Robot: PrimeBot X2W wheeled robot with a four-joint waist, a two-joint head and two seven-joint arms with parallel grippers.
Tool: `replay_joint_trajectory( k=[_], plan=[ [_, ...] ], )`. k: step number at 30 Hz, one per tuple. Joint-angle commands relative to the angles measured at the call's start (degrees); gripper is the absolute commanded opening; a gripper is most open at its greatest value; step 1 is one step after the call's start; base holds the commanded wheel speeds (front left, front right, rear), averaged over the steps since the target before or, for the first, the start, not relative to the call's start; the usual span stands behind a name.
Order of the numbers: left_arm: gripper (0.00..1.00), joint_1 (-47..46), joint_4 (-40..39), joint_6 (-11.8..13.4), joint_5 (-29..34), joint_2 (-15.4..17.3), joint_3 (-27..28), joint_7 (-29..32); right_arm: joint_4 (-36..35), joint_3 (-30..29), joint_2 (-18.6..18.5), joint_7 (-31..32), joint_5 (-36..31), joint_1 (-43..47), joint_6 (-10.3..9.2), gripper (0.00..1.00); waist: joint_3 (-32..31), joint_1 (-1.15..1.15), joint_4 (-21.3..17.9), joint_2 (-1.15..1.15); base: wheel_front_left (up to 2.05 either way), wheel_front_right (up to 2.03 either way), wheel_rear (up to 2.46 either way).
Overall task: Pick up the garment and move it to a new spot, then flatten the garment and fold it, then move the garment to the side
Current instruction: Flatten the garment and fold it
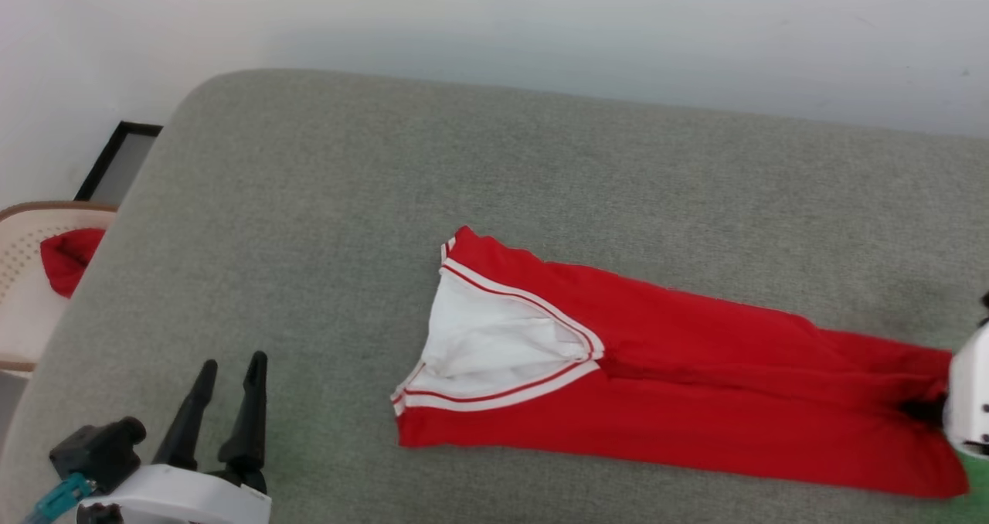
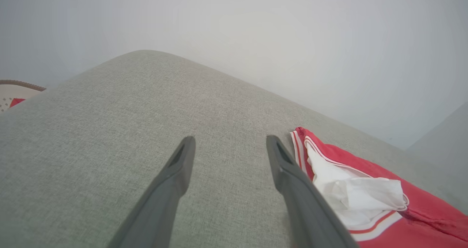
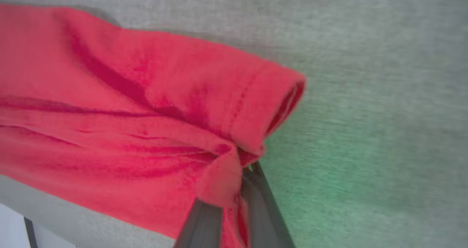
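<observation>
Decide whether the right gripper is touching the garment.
Touching. The right wrist view shows the right gripper shut on a bunched fold of the garment near its hem, with red cloth pinched between the two fingers.

Left gripper [image 1: 233, 360]: two long, dark, tapered fingers [image 1: 184, 423] on a white, rounded wrist housing [image 1: 178, 497]. A black block [image 1: 99, 447] adjoins the housing — carrying what appears to be a teal cable connector [image 1: 58, 499]. Close up, the fingers [image 2: 164, 189] are matte charcoal with recessed inner faces. Right gripper [image 1: 926, 411]: white curved shell [image 1: 970, 400], dark fingers [image 3: 263, 211] — flat, narrow blades.
</observation>
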Motion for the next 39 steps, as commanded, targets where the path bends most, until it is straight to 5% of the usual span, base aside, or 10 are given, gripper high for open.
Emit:
replay_joint_trajectory(
  k=[1, 11, 16, 30, 39],
  plan=[
    [1.0, -0.5, -0.2, -0.2, 0.2, 0.3, 0.3, 0.0, 0.6, -0.4, -1.8, -0.7, -0.3, 0.3, -0.1, 0.0, 0.0, 0.0, -0.6, 0.0, 0.0, 0.0, 0.0],
    [1.0, -0.7, -0.5, -0.2, -0.3, 0.9, -0.7, 0.0, 4.1, -2.2, -9.9, -4.7, -1.6, -1.5, -0.09, 0.0, 0.3, 0.0, -2.5, 0.0, 0.0, 0.0, 0.0],
    [1.0, 0.0, 0.0, -0.2, -0.7, 1.1, -0.6, 0.0, 4.3, -1.3, -9.8, -4.3, -1.8, -3.0, -0.08, 0.0, -0.7, 0.0, -3.9, 0.0, 0.0, 0.0, 0.0],
    [1.0, 2.3, 1.6, -0.2, -1.6, 1.3, -2.4, 0.0, -18.7, 7.1, -1.9, 2.5, 6.2, -0.2, -0.07, 0.0, -7.2, 0.0, -4.8, 0.0, 0.0, 0.0, 0.0],
    [1.0, -0.3, 2.8, -0.2, -2.2, 0.8, -6.8, 0.7, -20.8, 12.3, 7.2, 1.1, 3.9, -1.8, -0.07, 0.0, -8.6, 0.0, 0.6, 0.0, 0.0, 0.0, 0.0]
  ],
)
